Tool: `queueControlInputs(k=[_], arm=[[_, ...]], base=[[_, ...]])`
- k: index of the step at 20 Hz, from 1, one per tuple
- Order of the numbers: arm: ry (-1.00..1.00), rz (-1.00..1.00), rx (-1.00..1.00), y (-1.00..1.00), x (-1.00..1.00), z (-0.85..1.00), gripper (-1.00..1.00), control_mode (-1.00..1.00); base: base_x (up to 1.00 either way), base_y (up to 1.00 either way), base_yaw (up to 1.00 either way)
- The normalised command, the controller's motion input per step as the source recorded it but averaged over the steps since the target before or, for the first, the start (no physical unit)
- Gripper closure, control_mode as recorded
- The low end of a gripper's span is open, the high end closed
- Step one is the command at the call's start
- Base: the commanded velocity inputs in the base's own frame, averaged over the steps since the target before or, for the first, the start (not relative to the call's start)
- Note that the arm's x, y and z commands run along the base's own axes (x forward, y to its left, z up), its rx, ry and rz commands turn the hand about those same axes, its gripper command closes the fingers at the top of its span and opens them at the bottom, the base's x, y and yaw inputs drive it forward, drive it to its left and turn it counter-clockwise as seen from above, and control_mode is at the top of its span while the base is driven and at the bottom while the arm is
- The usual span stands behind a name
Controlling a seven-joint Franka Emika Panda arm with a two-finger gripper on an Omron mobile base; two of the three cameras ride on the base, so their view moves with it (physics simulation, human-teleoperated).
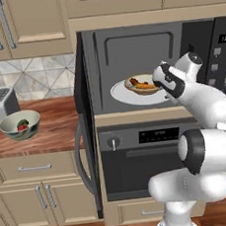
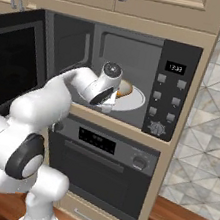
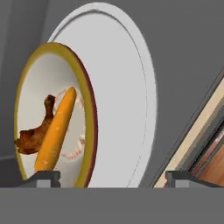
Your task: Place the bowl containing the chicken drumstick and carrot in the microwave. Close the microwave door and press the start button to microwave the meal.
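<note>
The cream bowl (image 1: pixel 141 84) (image 2: pixel 125 88) (image 3: pixel 30 100) with its golden-tan rim sits on the white turntable (image 1: pixel 122 96) (image 3: pixel 122 87) inside the microwave (image 1: pixel 141 42) (image 2: pixel 132 50). The orange carrot (image 3: pixel 57 131) and the reddish-brown chicken drumstick (image 3: pixel 33 138) lie in it. My gripper (image 1: pixel 163 88) (image 2: pixel 107 104) (image 3: pixel 113 178) reaches into the cavity at the bowl's near edge and is open, fingers spread wide; the bowl's rim lies between them. The microwave door (image 1: pixel 87 128) (image 2: pixel 8 64) stands swung fully open to the left.
The black button panel (image 2: pixel 167 99) (image 1: pixel 223 57) is right of the cavity. Below is the black oven (image 1: pixel 151 165) (image 2: pixel 101 171). On the wooden counter (image 1: pixel 53 134) at left stand a grey-green bowl (image 1: pixel 20 124) of vegetables and a toaster (image 1: pixel 0 105).
</note>
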Motion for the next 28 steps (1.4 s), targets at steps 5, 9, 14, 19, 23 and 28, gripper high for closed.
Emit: queueControlInputs(k=[5,9,14,19,23,28], arm=[[-0.12,0.15,-0.16,0.08,-1.00,0.33,-1.00,-1.00],[-0.04,0.23,-0.32,0.11,-1.00,0.58,-1.00,-1.00],[-0.04,0.26,-0.40,0.33,-1.00,0.82,-1.00,-1.00],[0.00,0.29,-0.42,0.18,-1.00,0.53,-1.00,-1.00],[0.01,0.24,-0.44,0.03,-1.00,0.53,-1.00,-1.00],[0.00,0.24,-0.46,0.11,-1.00,0.57,-1.00,-1.00]], base=[[0.00,0.00,0.00],[0.00,0.00,0.00],[0.00,0.00,0.00],[0.00,0.00,0.00],[0.00,0.00,0.00],[0.00,0.00,0.00]])
